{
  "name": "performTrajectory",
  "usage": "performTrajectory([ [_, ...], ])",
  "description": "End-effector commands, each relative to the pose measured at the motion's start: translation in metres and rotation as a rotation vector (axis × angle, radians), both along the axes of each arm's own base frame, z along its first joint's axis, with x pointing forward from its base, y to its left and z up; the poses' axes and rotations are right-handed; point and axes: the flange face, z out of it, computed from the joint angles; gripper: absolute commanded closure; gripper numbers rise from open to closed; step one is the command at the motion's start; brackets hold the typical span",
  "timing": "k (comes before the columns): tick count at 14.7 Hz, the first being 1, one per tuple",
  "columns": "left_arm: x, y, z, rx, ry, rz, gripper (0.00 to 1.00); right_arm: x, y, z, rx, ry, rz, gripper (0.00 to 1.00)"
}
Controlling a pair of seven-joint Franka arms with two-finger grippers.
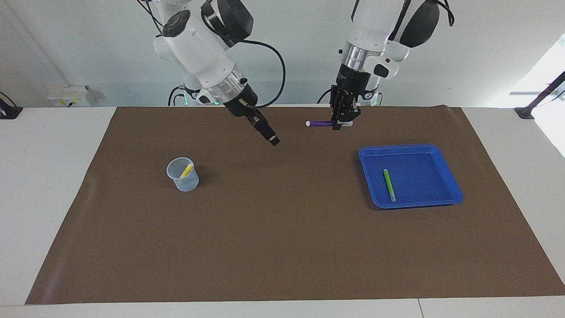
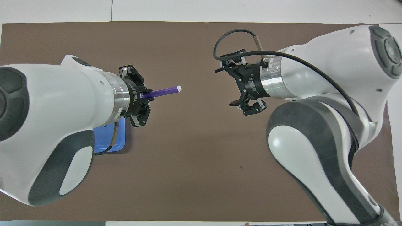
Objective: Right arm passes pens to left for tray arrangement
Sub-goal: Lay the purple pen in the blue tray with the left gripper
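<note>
My left gripper is shut on a purple pen, held level in the air over the mat, its white tip pointing toward the right arm. The right gripper hangs open and empty a short way from that tip, clear of the pen. A green pen lies in the blue tray toward the left arm's end; in the overhead view only a corner of the tray shows under the left arm. A yellow pen stands tilted in a cup.
The small translucent pale-blue cup stands on the brown mat toward the right arm's end; the right arm hides it in the overhead view. White table borders the mat on all sides.
</note>
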Motion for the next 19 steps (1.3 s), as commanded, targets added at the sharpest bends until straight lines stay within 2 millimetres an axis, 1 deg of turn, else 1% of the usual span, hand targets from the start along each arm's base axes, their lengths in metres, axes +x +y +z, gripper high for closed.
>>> performTrajectory([
  [1,0.019,0.042,-0.018,0.058,-0.017,-0.124,1.0,0.005,-0.052,-0.009,-0.083,-0.025,0.054,0.0],
  [2,0.023,0.056,-0.025,0.055,-0.01,-0.165,1.0,0.007,-0.066,-0.015,-0.105,-0.03,0.065,0.0],
  [3,0.032,0.08,-0.032,0.049,-0.003,-0.209,1.0,0.007,-0.083,-0.021,-0.145,-0.04,0.074,0.01],
  [4,0.037,0.093,-0.038,0.045,-0.002,-0.264,1.0,0.007,-0.099,-0.03,-0.185,-0.042,0.083,0.01],
  [5,0.042,0.112,-0.049,0.046,0.001,-0.329,1.0,0.007,-0.113,-0.037,-0.212,-0.04,0.093,0.01],
  [6,0.046,0.135,-0.062,0.053,0.005,-0.39,1.0,0.009,-0.13,-0.044,-0.233,-0.036,0.101,0.01],
  [8,0.051,0.173,-0.083,0.051,-0.002,-0.536,1.0,0.008,-0.161,-0.066,-0.291,-0.019,0.138,0.03],
  [9,0.053,0.185,-0.093,0.065,-0.004,-0.625,1.0,0.007,-0.171,-0.077,-0.316,-0.012,0.162,0.05],
  [10,0.055,0.196,-0.102,0.078,-0.011,-0.721,1.0,0.004,-0.178,-0.087,-0.331,0.003,0.176,0.08],
  [11,0.059,0.211,-0.118,0.082,-0.008,-0.805,1.0,0.002,-0.186,-0.096,-0.34,0.017,0.175,0.1],
  [13,0.07,0.245,-0.145,0.088,-0.023,-0.993,1.0,-0.001,-0.202,-0.113,-0.345,0.043,0.154,0.15],
  [14,0.075,0.261,-0.161,0.088,-0.025,-1.079,1.0,-0.004,-0.207,-0.122,-0.346,0.052,0.142,0.16],
  [16,0.084,0.276,-0.189,0.102,-0.026,-1.243,1.0,-0.012,-0.214,-0.134,-0.349,0.081,0.123,0.19],
  [18,0.091,0.294,-0.215,0.153,-0.004,-1.362,1.0,-0.023,-0.212,-0.145,-0.347,0.105,0.113,0.21],
  [19,0.095,0.296,-0.227,0.172,0.012,-1.428,1.0,-0.029,-0.212,-0.151,-0.346,0.11,0.096,0.21],
])
